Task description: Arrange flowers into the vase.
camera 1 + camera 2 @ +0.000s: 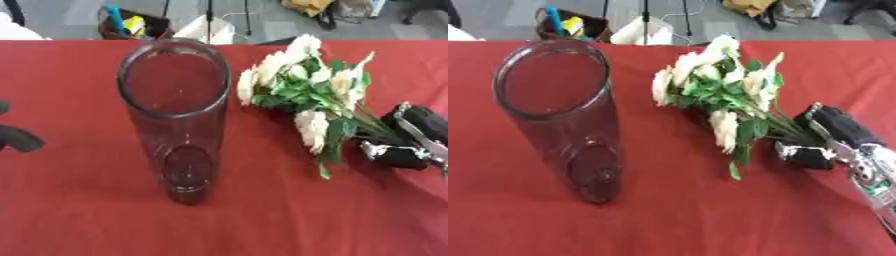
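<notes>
Vase [175, 125] (upright) beside flowers [306, 85]

Cream-white flowers [710, 75] with green leaves; clear, dark-tinted vase [175, 115]; plain red tablecloth [79, 215]; black right hand [824, 137]

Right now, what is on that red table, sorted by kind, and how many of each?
Clear glass vase, standing upright and empty: 1
Bunch of cream flowers with green leaves, lying on the red cloth, stems in the right hand's fingers: 1
Robot hands: 2, the right hand and the left hand at the left edge
Total: 4
</notes>
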